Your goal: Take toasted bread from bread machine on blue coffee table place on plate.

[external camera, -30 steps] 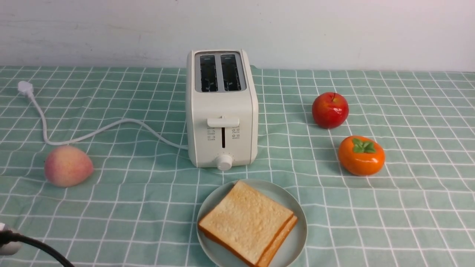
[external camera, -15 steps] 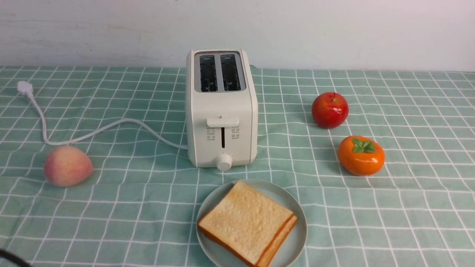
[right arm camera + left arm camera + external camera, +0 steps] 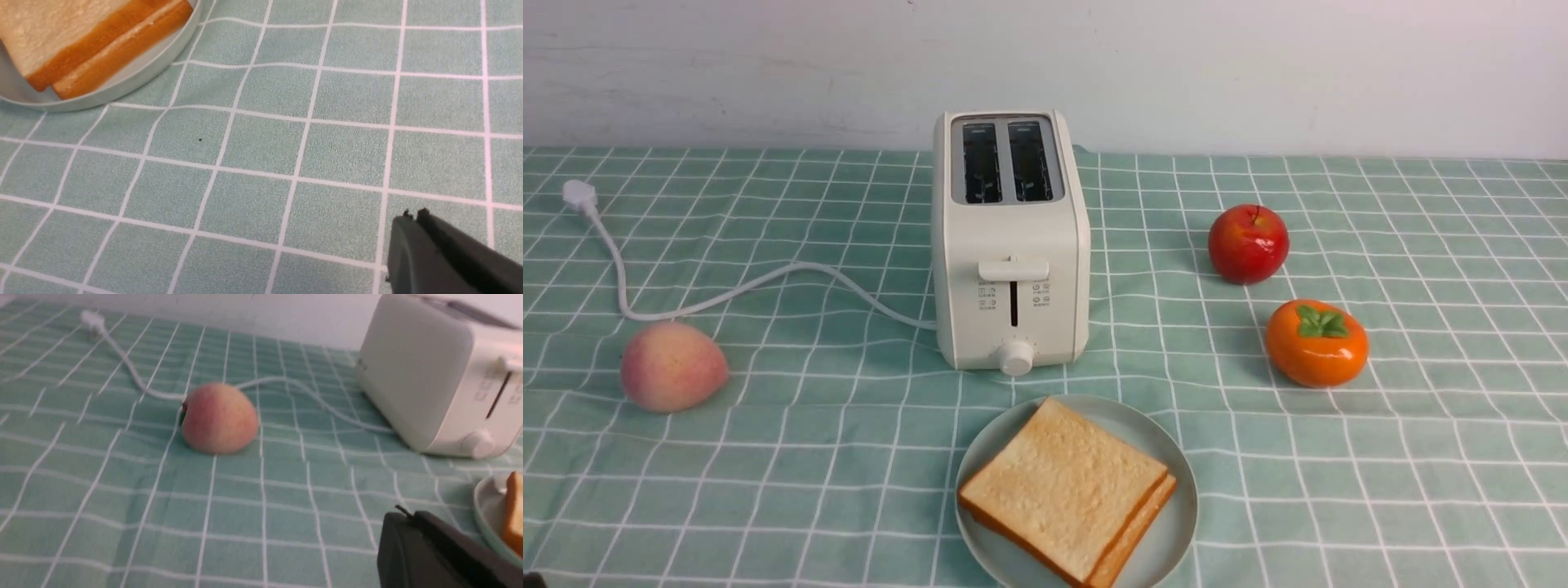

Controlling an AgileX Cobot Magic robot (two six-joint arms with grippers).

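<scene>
Toast transfer looks done. Both slices of toasted bread [image 3: 1063,488] are on the plate [image 3: 1186,523], one stacked on the other, slightly offset, so a strip of the lower slice shows along one side. The stack sits askew to the grid on the table [image 3: 809,490]. Both slots of the bread machine [image 3: 1013,245] show dark, no bread poking out; lever [image 3: 1014,270] is at the top of its track. Plate is just in front of the machine, on the robot's side.

Left pincer [image 3: 404,510]: tips together, nothing between them. Right pincer [image 3: 414,212]: same, closed on nothing. Neither touches the bread. The right one is over the cloth, apart from the plate.

Step in hand, my read: end of job, right arm still, left arm still moving. Nothing left to pick or place. Next move: hold the right arm clear and let the left finish its travel. Keep tips shut and off the plate rim; a nudge there could slide the top slice. Stack looks stable enough, I wouldn't re-square it.

Peach [image 3: 674,367], apple [image 3: 1248,244] and persimmon [image 3: 1316,343] aren't part of this; leave them alone. Same for the white cord [image 3: 743,286] running off the machine's left side.
</scene>
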